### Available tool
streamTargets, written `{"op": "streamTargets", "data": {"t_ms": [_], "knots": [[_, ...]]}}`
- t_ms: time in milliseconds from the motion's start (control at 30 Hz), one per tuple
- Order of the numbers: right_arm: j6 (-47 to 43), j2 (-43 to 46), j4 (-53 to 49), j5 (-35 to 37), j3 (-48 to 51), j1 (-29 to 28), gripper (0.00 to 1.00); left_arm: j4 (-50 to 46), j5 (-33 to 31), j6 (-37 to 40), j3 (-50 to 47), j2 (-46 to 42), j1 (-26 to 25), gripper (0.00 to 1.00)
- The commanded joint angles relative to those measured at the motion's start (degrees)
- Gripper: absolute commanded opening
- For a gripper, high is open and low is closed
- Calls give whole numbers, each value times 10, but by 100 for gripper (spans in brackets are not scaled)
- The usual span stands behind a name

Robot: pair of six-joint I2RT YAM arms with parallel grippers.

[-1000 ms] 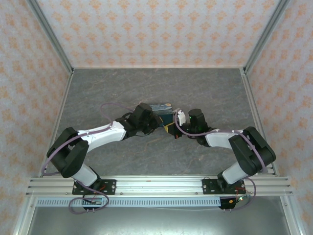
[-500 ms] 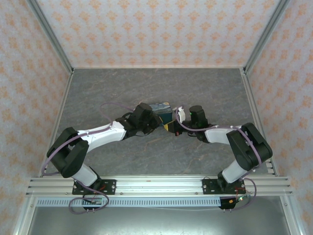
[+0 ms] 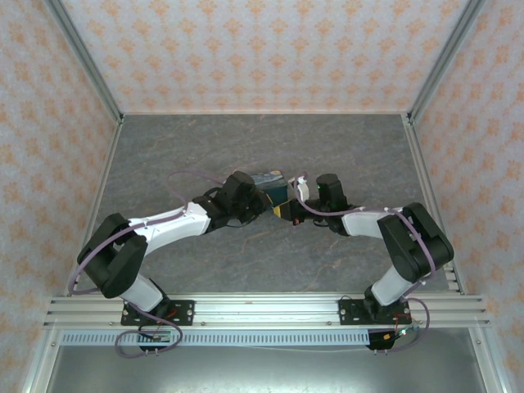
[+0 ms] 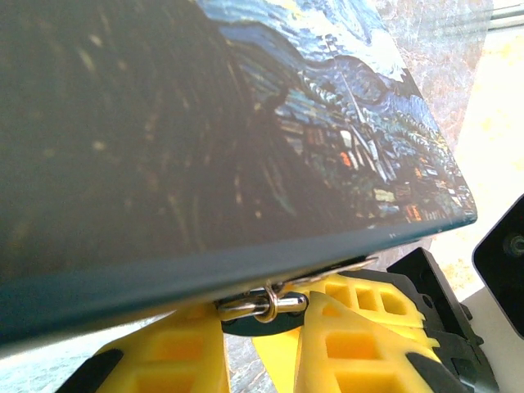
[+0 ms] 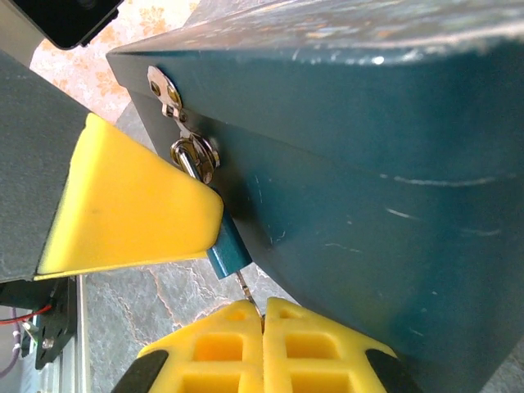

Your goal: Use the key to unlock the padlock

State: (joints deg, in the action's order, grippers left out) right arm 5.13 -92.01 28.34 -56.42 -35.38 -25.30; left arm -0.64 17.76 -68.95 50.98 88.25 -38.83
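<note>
Swinging in toward the tin since a second ago, the right gripper, pinched shut on the key, sits at the keyhole end of the padlock hanging from the tin's front, key in line with its body, while the left gripper narrowly clamps that padlock.

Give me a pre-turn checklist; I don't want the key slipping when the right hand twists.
1. Right hand shut on the key: ok.
2. Key seated in the padlock: cannot tell, keyhole hidden.
3. Left hand clamping the padlock: ok.
4. Shackle through the hasp of the tin: ok.
</note>
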Motion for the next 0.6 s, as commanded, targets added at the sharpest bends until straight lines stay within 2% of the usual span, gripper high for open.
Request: {"op": "streamTargets", "data": {"t_ms": [0, 567], "knots": [[20, 13, 99, 16, -19, 3, 0, -13, 66, 15, 16, -1, -14, 19], [41, 37, 132, 58, -8, -15, 0, 37, 87, 4, 12, 63, -20, 19]]}}
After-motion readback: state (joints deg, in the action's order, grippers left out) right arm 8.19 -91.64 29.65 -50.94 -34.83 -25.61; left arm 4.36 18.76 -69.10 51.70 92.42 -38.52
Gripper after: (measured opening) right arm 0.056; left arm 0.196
